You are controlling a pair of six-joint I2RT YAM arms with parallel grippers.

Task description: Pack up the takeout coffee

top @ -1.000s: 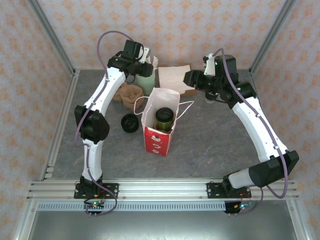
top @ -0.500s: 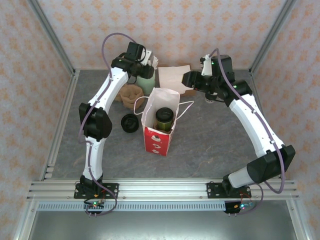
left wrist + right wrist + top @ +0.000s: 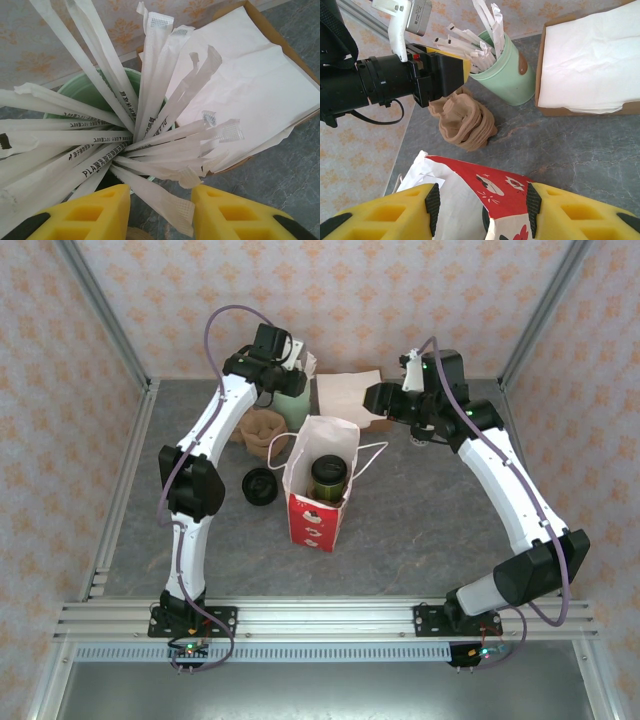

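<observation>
Nearest my bases stands the red-and-white paper bag [image 3: 313, 518], upright with its mouth open. The takeout coffee [image 3: 327, 477] sits inside it, its black lid showing below the rim. Just left of the bag a low pile of black lids [image 3: 260, 486] lies on the table [image 3: 420, 530]. Behind that is a heap of brown cup sleeves [image 3: 464, 122].

My right gripper [image 3: 482, 215] hovers beyond the bag, looking down over its rim. Its yellow fingers are well apart and hold nothing.

Farther back, my left gripper [image 3: 161, 212] hangs over the green cup [image 3: 509, 75] of paper-wrapped straws [image 3: 150, 100]. Its jaws are parted. One straw end lies in the gap, but neither finger presses on it. Right of the cup, a cardboard box of white napkins [image 3: 250, 85] sits by the back wall.
</observation>
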